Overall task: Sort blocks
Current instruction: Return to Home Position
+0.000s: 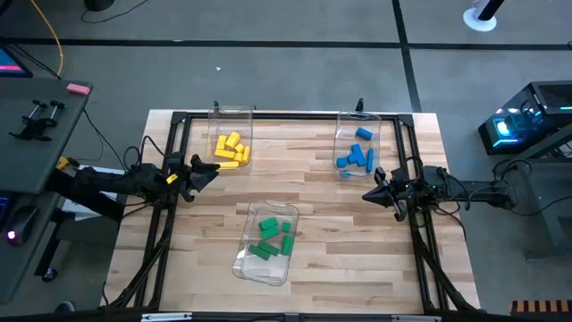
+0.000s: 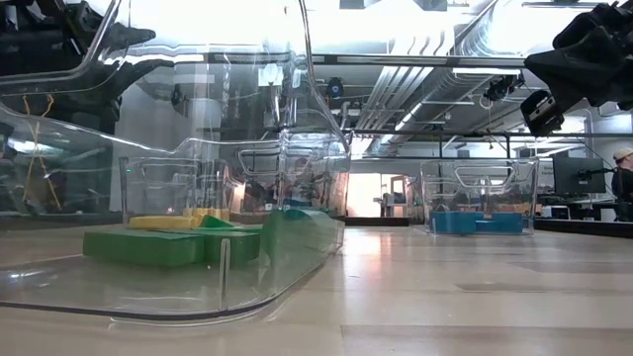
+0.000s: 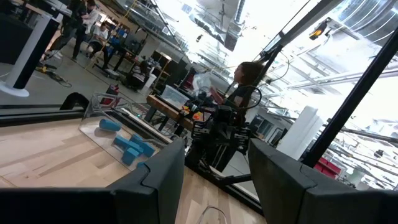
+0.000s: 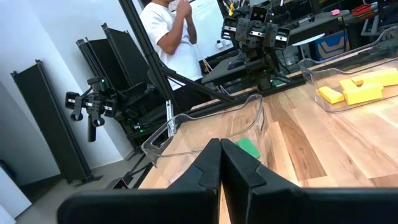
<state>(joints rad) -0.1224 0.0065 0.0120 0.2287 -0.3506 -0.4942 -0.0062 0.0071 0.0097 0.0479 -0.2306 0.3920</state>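
Yellow blocks [image 1: 231, 150] lie in a clear bin at the far left, blue blocks [image 1: 356, 157] in a clear bin at the far right, green blocks [image 1: 273, 239] in a clear bin near the front middle. My left gripper [image 1: 213, 168] is open and empty, raised beside the yellow bin's near edge, its fingers [image 3: 163, 174] apart in the left wrist view. My right gripper [image 1: 367, 195] is shut and empty, raised just near of the blue bin, its fingers [image 4: 219, 163] closed together in the right wrist view.
Three clear plastic bins stand on the wooden table: yellow's [image 1: 229, 116], blue's [image 1: 359, 120], green's [image 1: 259, 268]. A black frame rail [image 1: 295, 116] runs along the far edge. Bare wood lies in the middle [image 1: 304, 192]. A person [image 4: 166, 25] stands beyond the table.
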